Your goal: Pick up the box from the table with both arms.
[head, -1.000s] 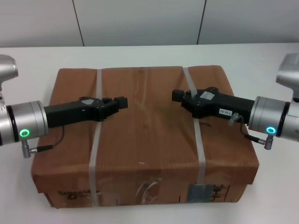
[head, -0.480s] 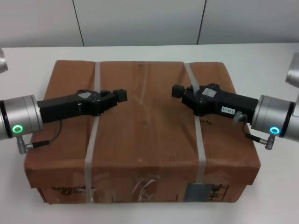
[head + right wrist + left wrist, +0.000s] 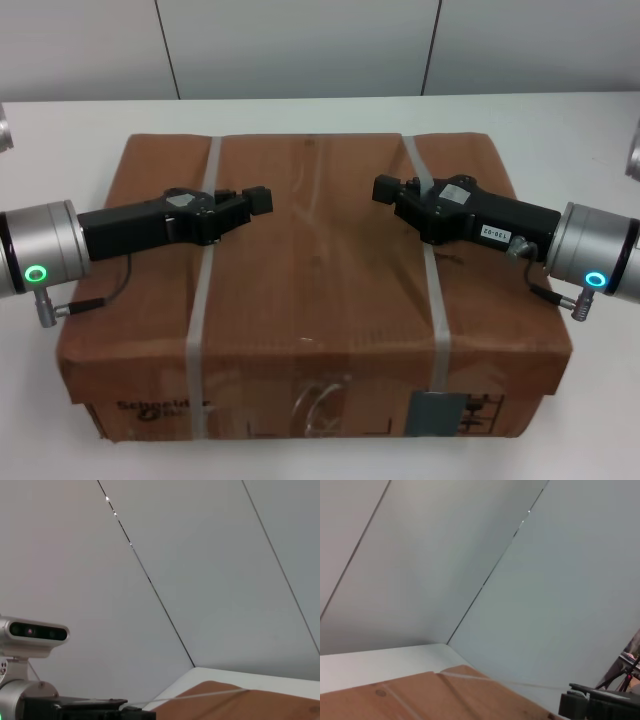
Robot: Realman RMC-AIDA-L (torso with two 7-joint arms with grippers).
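Observation:
The brown cardboard box fills the middle of the head view, bound by a left white strap and a right white strap. My left gripper lies over the box top at the left strap and looks shut on it. My right gripper lies over the box top at the right strap and looks shut on it. The box top also shows in the left wrist view and the right wrist view. The white table shows behind and beside the box.
A grey panelled wall stands behind the table. The grey label and black print are on the box's front side. The right wrist view shows the left wrist camera above the left arm.
The box has come up towards the head camera and looks larger, with its right side higher. Both grippers stayed at the straps and rose with it, the arms drawing slightly outward.

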